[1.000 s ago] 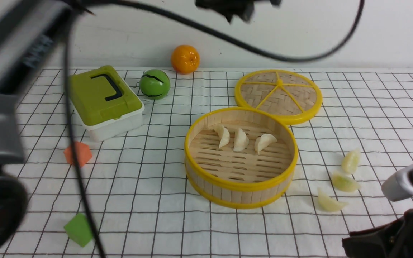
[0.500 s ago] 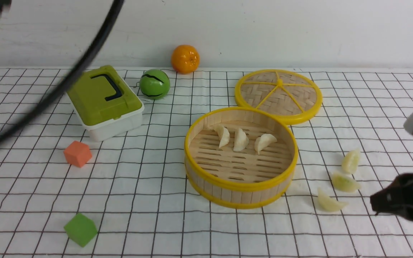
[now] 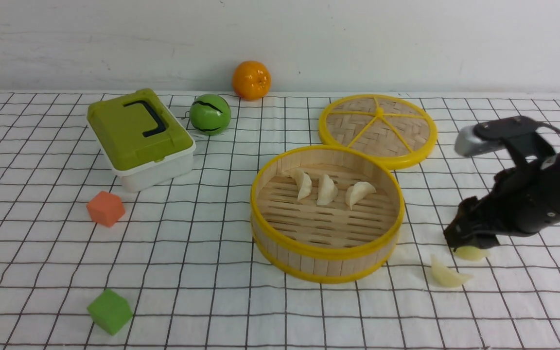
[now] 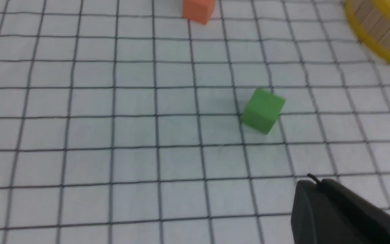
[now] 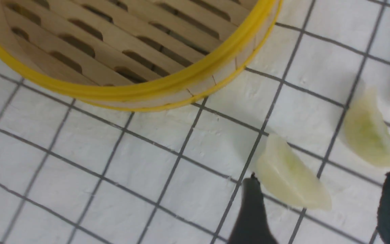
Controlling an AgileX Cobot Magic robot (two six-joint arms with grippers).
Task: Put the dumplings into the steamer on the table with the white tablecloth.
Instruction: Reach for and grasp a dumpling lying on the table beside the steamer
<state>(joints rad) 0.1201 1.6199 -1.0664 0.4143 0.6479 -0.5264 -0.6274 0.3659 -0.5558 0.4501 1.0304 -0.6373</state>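
Standing apart, the black jaws of the right gripper [image 5: 322, 173] straddle one cream-white, green-tinged pleated crescent dumpling [image 5: 291, 179] lying on the white grid-printed tablecloth [image 5: 90, 159]; no contact with it shows. Two more dumplings lie on the cloth close by, one [image 5: 367, 135] just outside a finger. The round slatted wooden steamer with yellow rims [image 3: 326, 265] sits just to the robot's left of them, three dumplings [image 3: 327, 189] on its floor. Left gripper [image 4: 311, 189]: jaws together, empty, over bare cloth near a green cube [image 4: 262, 110]. Step in hand, as judged: picking the fourth dumpling. Next move calls for settling lower, closing gently across the crescent's glossy, likely slippery belly, then lifting clear of the rim.
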